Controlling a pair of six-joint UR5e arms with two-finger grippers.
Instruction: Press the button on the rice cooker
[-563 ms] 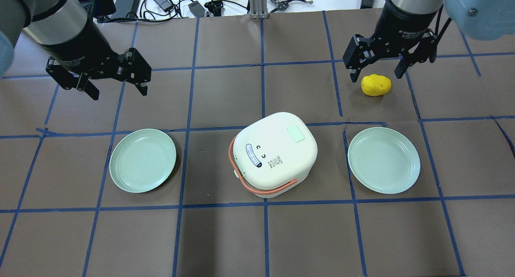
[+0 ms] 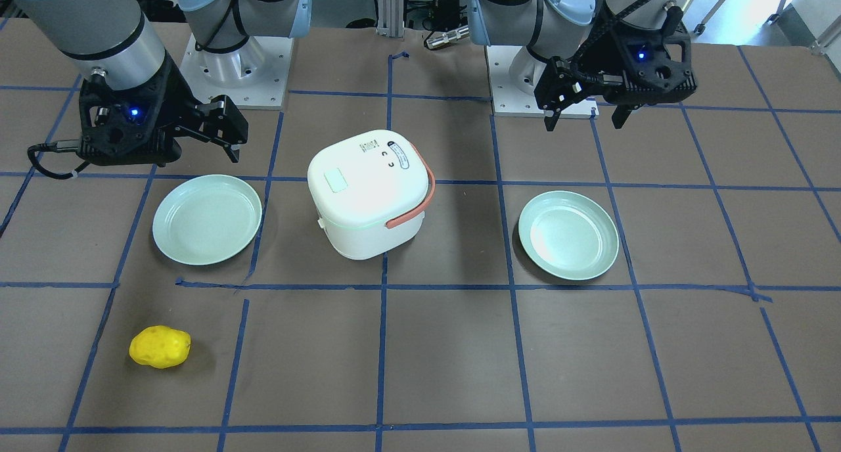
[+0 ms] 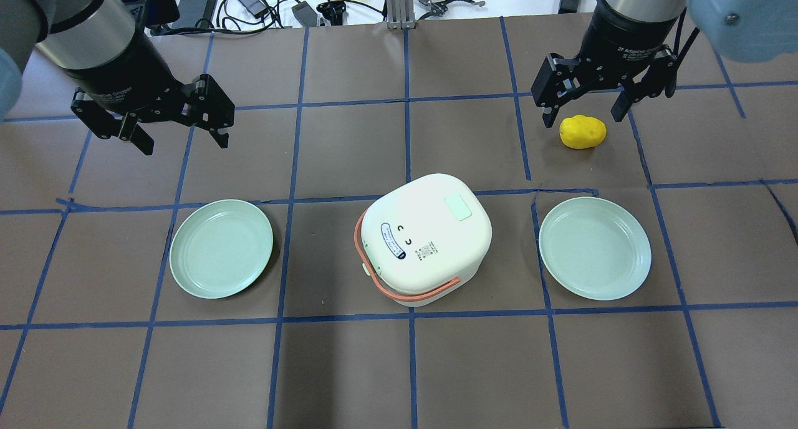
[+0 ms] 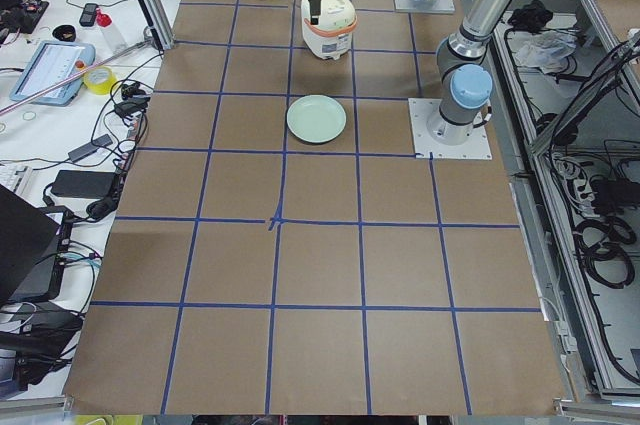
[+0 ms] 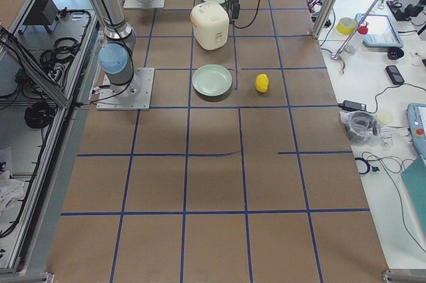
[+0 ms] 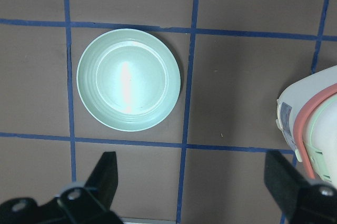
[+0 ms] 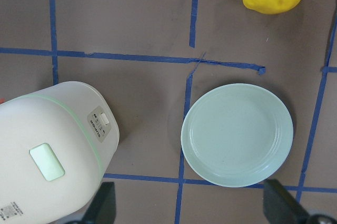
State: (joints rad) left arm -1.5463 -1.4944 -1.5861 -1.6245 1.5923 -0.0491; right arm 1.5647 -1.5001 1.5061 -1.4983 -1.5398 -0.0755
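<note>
The white rice cooker (image 3: 427, 239) with an orange handle stands at the table's middle, lid shut. Its pale green button (image 3: 459, 207) sits on the lid's far right part. It also shows in the front view (image 2: 336, 180) and the right wrist view (image 7: 47, 162). My left gripper (image 3: 185, 143) is open and empty, hovering far left of the cooker, beyond the left plate. My right gripper (image 3: 583, 120) is open and empty, hovering high near the right plate, away from a yellow potato-like object (image 3: 582, 131) at the far right. Neither gripper touches the cooker.
Two pale green plates flank the cooker, one on the left (image 3: 221, 248) and one on the right (image 3: 595, 248). Cables and small gear (image 3: 262, 5) lie beyond the table's far edge. Blue tape lines grid the brown table top.
</note>
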